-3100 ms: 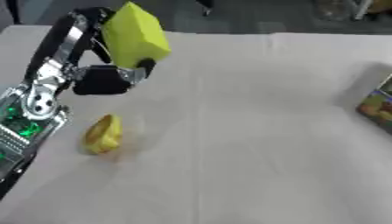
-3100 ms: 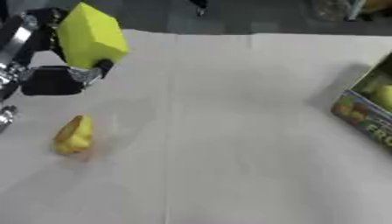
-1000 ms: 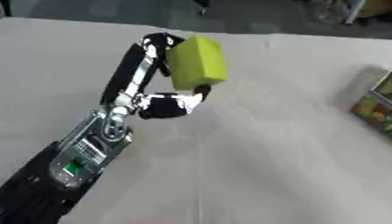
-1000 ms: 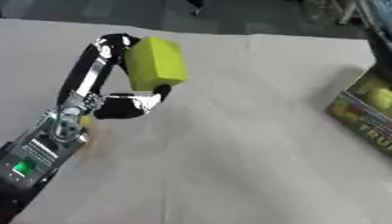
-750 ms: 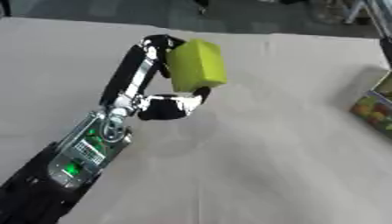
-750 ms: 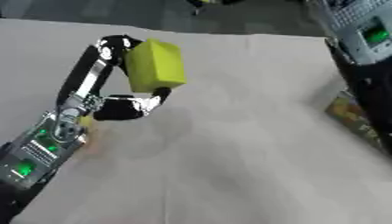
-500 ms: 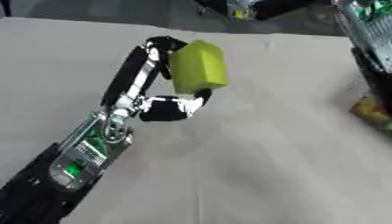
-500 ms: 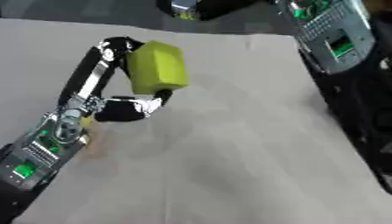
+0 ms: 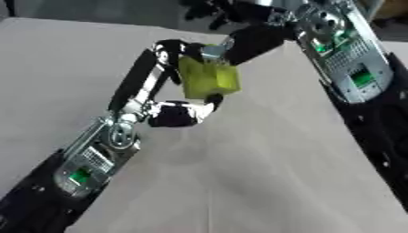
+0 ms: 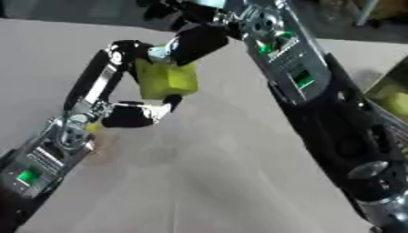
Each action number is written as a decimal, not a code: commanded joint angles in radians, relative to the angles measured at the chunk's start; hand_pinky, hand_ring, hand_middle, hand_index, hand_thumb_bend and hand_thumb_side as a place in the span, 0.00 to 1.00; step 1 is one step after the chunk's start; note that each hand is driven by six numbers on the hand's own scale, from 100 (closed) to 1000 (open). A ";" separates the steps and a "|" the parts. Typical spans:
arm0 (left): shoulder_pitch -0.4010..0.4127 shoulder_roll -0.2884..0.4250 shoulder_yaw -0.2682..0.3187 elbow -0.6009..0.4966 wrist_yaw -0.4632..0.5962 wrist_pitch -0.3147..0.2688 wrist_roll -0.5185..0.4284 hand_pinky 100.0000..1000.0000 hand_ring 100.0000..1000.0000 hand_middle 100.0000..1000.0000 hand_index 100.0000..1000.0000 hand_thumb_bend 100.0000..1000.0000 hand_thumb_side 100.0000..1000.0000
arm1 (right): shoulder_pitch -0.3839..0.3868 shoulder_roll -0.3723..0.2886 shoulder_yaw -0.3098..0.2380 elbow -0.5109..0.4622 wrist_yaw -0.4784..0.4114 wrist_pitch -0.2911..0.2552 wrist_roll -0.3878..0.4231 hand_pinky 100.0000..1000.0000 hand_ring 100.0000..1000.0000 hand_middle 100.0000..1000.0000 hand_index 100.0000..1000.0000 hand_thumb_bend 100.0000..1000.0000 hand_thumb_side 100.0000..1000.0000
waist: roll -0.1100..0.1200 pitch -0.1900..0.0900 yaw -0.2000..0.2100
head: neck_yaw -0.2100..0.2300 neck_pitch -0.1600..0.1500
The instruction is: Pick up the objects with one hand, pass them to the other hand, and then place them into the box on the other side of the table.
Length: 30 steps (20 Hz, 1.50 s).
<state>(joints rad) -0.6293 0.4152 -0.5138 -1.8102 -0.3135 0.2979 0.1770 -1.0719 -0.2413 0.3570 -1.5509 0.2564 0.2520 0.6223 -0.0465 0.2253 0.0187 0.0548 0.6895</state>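
A yellow-green block (image 9: 209, 79) is held up above the middle of the white table (image 9: 263, 182). My left hand (image 9: 179, 113) is shut on it, the thumb below and fingers curled over its top left. My right hand (image 9: 251, 41) comes in from the upper right and meets the block's top right corner; how it holds the block is hidden. The right forearm (image 10: 295, 73) crosses the right side of both views. A small yellow object (image 10: 94, 128) peeks out beside my left forearm.
A box (image 10: 395, 98) with green and yellow print shows at the right edge, mostly hidden behind my right arm. The table's far edge runs along the top, with a dark floor beyond it.
My right arm has swung in from the upper right and its hand has reached the block. The left hand has moved the block a little to the right.
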 commanded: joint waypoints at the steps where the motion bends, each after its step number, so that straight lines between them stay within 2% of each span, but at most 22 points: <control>1: -0.003 0.015 0.017 -0.011 0.008 0.003 0.008 0.41 0.42 0.32 0.39 0.05 0.00 | -0.023 -0.037 -0.035 -0.040 -0.030 -0.001 -0.007 0.86 0.95 0.81 0.94 0.25 0.21 | -0.009 -0.040 -0.003 | 0.008 -0.005; 6: 0.007 0.030 0.024 0.004 0.017 0.001 0.017 0.41 0.42 0.32 0.39 0.06 0.00 | -0.027 -0.088 -0.062 -0.075 -0.111 0.014 -0.008 0.86 0.95 0.81 0.94 0.23 0.19 | -0.008 -0.038 -0.006 | 0.014 -0.004; 8: 0.011 0.034 0.027 0.009 0.019 0.000 0.018 0.41 0.42 0.32 0.39 0.06 0.00 | -0.024 -0.101 -0.068 -0.080 -0.142 0.024 -0.006 0.86 0.95 0.81 0.94 0.23 0.21 | -0.008 -0.037 -0.007 | 0.014 -0.005; 14: 0.015 0.036 0.032 0.022 0.029 -0.001 0.027 0.40 0.41 0.32 0.39 0.07 0.00 | -0.023 -0.122 -0.062 -0.083 -0.215 0.041 0.009 0.86 0.95 0.80 0.95 0.28 0.19 | -0.010 -0.035 -0.008 | 0.017 -0.006; 18: 0.008 0.036 0.034 0.027 0.034 -0.003 0.029 0.40 0.41 0.32 0.39 0.07 0.00 | -0.024 -0.122 -0.034 -0.060 -0.213 0.027 0.059 0.86 0.96 0.80 0.95 0.31 0.12 | -0.011 -0.035 -0.007 | 0.016 -0.007; 24: -0.001 0.038 0.039 0.021 0.037 0.003 0.019 0.40 0.41 0.32 0.38 0.07 0.00 | -0.015 -0.112 -0.012 -0.025 -0.182 -0.035 0.138 0.86 0.95 0.79 0.94 0.40 0.02 | -0.010 -0.035 -0.006 | 0.011 -0.009; 30: -0.001 0.037 0.044 0.006 0.055 0.007 0.021 0.40 0.41 0.31 0.38 0.07 0.00 | -0.005 -0.101 -0.008 -0.016 -0.125 -0.095 0.162 0.86 0.94 0.78 0.94 0.44 0.02 | -0.008 -0.034 -0.006 | 0.012 -0.007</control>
<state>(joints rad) -0.6104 0.4339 -0.4833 -1.7825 -0.2670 0.3031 0.1971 -1.0632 -0.3376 0.3530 -1.5639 0.1172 0.1697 0.7803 -0.0465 0.2253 0.0131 0.0686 0.6888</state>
